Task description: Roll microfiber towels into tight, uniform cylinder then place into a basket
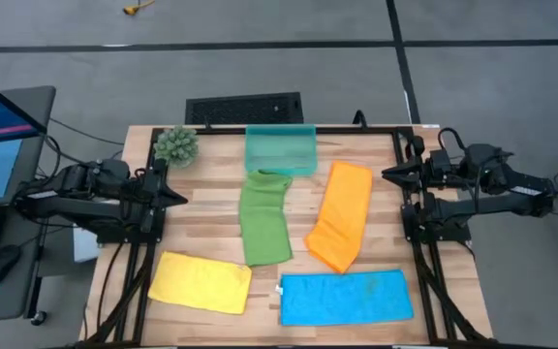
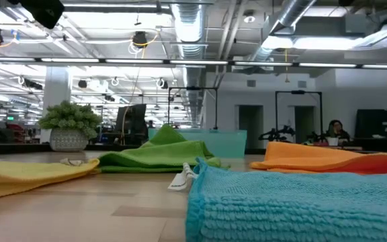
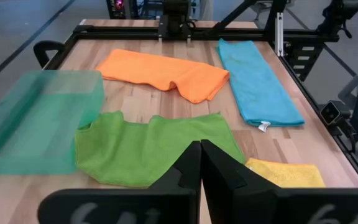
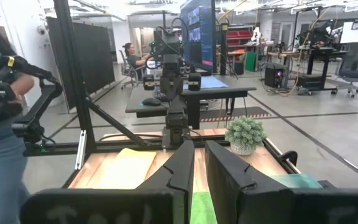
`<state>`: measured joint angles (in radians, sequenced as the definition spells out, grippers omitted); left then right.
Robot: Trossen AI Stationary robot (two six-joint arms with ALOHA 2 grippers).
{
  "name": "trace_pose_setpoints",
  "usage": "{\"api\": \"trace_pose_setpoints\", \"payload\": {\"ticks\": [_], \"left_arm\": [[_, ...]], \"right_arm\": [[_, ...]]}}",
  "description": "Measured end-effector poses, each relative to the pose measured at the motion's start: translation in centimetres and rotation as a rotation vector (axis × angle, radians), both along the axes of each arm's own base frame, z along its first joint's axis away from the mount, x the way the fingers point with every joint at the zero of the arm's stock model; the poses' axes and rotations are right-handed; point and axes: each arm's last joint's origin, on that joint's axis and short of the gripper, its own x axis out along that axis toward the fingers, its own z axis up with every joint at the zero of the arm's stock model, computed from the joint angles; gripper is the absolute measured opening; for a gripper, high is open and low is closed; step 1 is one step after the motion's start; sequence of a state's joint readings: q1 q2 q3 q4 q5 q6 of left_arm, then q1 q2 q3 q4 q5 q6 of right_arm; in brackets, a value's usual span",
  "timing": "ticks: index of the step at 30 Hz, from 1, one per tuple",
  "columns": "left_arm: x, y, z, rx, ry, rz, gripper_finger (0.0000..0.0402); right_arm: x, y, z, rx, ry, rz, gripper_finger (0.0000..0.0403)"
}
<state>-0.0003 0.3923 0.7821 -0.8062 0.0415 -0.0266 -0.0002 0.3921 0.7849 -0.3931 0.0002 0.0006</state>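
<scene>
So your green towel (image 1: 264,218) beside the basket (image 1: 280,148) is soft and floppy; pinch its far edge; left gripper (image 1: 178,198) is closed, right gripper (image 1: 390,174) slightly apart, both empty.

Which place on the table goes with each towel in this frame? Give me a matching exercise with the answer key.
Things:
1. green towel
2. orange towel
3. yellow towel
4. blue towel

Places, seen from above:
A. near edge, on the right arm's side
B. one end lapping the rim of the basket
C. near edge, on the left arm's side
D. lying slantwise to the right of centre, clear of the basket

Pairs: 1-B, 2-D, 3-C, 4-A
</scene>
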Motion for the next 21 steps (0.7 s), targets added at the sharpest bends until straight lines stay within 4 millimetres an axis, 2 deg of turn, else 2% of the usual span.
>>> {"api": "trace_pose_setpoints", "payload": {"ticks": [21], "left_arm": [[0.00,0.00,0.00,-0.042,0.002,0.019,0.0000]], "right_arm": [[0.00,0.00,0.00,0.000,0.000,0.000,0.0066]]}}
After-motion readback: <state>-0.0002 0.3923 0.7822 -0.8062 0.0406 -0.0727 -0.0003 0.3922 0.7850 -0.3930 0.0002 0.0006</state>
